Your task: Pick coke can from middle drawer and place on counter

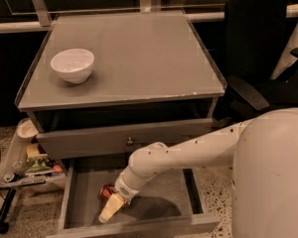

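The coke can is red-orange and lies on the floor of the open middle drawer, at its left side. My gripper reaches down into the drawer from the right and sits right next to the can, slightly in front of it, hiding part of it. Whether it touches the can I cannot tell. The counter is the flat grey cabinet top above the drawer.
A white bowl stands on the counter's left side. A shut drawer front with a small knob sits above the open drawer. A black office chair stands to the right. A low cart with clutter stands to the left.
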Available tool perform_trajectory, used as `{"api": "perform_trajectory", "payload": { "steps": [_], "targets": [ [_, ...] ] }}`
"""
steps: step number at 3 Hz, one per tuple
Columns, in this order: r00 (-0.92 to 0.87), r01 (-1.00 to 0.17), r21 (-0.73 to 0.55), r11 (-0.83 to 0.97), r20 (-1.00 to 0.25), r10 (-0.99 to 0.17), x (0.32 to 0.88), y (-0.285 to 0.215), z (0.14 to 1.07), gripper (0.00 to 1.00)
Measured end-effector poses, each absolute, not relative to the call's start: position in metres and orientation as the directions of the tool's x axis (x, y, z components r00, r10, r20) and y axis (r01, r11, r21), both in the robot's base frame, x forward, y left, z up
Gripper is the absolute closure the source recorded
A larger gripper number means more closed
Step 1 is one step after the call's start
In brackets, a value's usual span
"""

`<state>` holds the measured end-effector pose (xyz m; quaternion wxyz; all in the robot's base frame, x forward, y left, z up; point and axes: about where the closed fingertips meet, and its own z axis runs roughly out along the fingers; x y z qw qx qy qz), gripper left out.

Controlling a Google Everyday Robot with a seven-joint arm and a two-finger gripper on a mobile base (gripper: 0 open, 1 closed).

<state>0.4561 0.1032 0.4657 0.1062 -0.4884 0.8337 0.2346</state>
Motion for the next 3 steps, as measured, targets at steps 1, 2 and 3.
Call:
{"api": "perform_trajectory", "payload": {
  "steps": [1,2,3],
  "targets": [
    [-0.513,-0.857,0.295,0.423,-0.414,-0.752,0.468,0.106,0.443,0.00],
    [-0.533,-0.846,0.294,0.445,-0.418,-0.736,0.481,0.106,0.419,0.00],
    [-0.544,-0.839,0.284,0.464,-0.411,-0.731,0.490,0.105,0.400,0.00]
  ]
}}
